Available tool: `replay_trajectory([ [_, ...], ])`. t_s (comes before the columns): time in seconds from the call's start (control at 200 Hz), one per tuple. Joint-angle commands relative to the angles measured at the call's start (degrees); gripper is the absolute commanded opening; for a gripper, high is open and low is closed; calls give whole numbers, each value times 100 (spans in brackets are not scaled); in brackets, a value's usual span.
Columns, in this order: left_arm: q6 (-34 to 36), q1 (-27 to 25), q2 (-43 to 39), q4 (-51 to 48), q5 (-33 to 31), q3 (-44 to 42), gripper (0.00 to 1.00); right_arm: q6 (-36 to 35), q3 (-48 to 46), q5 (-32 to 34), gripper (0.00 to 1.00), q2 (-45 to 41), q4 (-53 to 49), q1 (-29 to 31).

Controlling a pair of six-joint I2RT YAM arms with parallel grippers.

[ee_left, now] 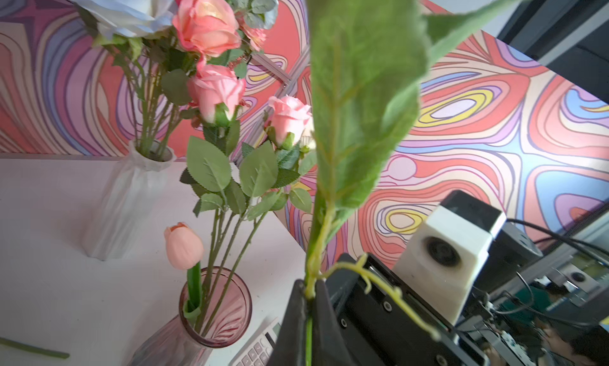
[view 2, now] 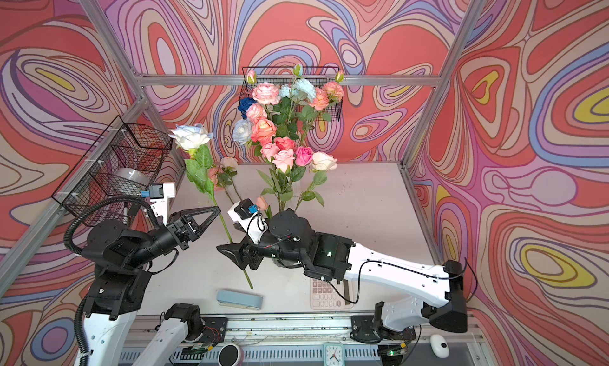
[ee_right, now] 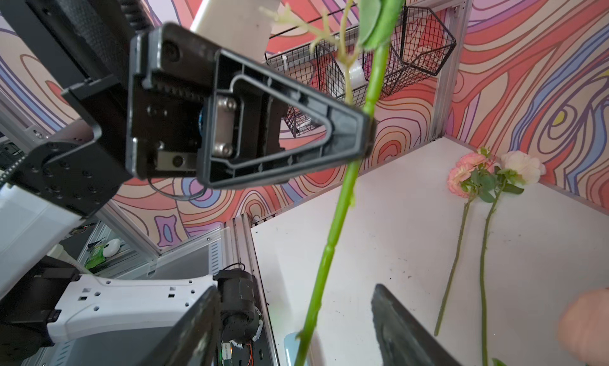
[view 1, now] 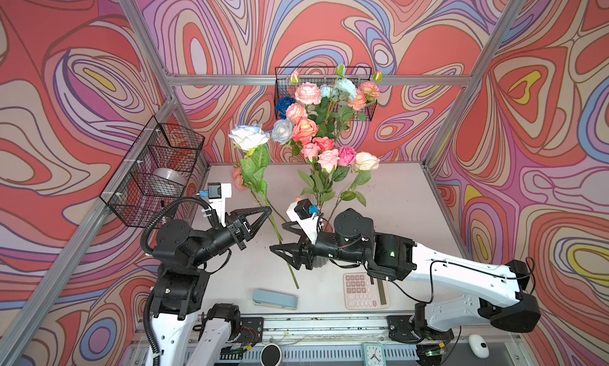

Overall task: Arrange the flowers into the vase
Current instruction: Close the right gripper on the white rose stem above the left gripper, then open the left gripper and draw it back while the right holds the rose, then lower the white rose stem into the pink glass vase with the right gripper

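A white, blue-tinged rose point(view 1: 248, 136) point(view 2: 191, 136) stands tilted above the table, and my left gripper point(view 1: 268, 211) point(view 2: 217, 211) point(ee_left: 308, 295) is shut on its green stem point(ee_right: 333, 229) just below the leaves. Lower down, my right gripper point(view 1: 278, 239) point(view 2: 227, 237) point(ee_right: 296, 301) is open, its fingers apart on either side of the stem. The pink glass vase point(ee_left: 216, 306) holds pink roses point(ee_left: 290, 117) and a peach tulip point(ee_left: 183, 245). A white vase point(ee_left: 131, 196) behind it carries more flowers point(view 1: 306, 130). My right arm hides the glass vase in both top views.
Two loose flowers point(ee_right: 464, 173) point(ee_right: 524, 163) lie near the back left corner. A blue-grey stapler point(view 1: 275, 299) and a calculator point(view 1: 362, 290) sit near the front edge. Wire baskets hang on the left wall point(view 1: 158, 169) and the back wall point(view 1: 362, 80).
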Motion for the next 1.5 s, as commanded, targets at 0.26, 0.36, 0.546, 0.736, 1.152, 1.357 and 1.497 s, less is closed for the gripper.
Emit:
replay_trajectory([
  [0.26, -481, -28, -159, 929, 441, -213, 65, -76, 203, -106, 0, 114, 237, 21],
  [0.36, -524, -28, -295, 928, 145, -299, 85, -89, -29, 57, 0, -81, 445, 25],
  [0.546, -348, -26, -462, 508, -401, -378, 93, -321, -757, 1078, 0, -823, 961, 23],
  [0.736, -165, -28, -655, 269, -793, -648, 100, -1006, -1704, 2334, 0, -1700, 2061, 17],
  [1.152, -288, -28, -774, 128, -1109, -1239, 100, -3000, -2368, 3169, 0, -1243, 4742, -57],
  [1.357, -307, -28, -763, 111, -1090, -1282, 100, -2667, -2569, 3072, 0, -818, 4904, -457],
  [1.497, -255, -28, -766, -31, -1208, -1317, 100, -2209, -2935, 3202, 0, -765, 4708, -502],
])
